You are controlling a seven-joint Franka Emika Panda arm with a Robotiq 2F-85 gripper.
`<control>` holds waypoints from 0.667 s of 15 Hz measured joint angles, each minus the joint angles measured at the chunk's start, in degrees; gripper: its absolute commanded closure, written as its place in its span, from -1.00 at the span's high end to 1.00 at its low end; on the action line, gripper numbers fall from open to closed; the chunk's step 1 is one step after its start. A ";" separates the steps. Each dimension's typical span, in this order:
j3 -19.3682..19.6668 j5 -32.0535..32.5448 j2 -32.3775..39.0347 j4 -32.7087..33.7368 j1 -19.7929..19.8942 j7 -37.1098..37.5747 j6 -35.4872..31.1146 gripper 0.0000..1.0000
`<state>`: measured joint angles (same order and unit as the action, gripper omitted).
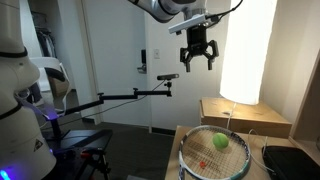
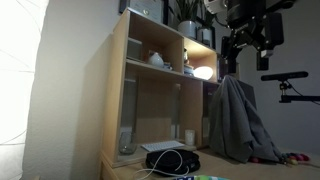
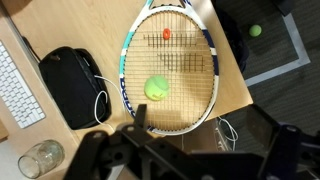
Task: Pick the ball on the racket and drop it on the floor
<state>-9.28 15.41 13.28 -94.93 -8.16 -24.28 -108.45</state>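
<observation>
Ball on racket, well below open claw

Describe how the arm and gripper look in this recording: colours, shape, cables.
The arm has smooth, rounded white-and-grey links. The gripper is black, with two jointed fingers below a blocky body; in the wrist view they show only as dark blurred shapes. A thin black cable loops beside the wrist. No markings are legible.

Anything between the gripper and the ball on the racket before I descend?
Nothing: in an exterior view the gripper hangs open high above the ball, with only bare air between them.
</observation>
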 measured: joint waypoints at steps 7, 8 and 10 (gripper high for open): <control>0.19 0.05 6.16 5.21 0.07 -0.41 4.71 1.00; 0.19 0.05 7.30 6.32 0.08 -0.81 5.40 1.00; 0.20 0.05 9.58 8.72 0.12 -1.69 6.15 1.00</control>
<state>-9.08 15.46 22.86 -86.22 -8.04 -25.97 -102.30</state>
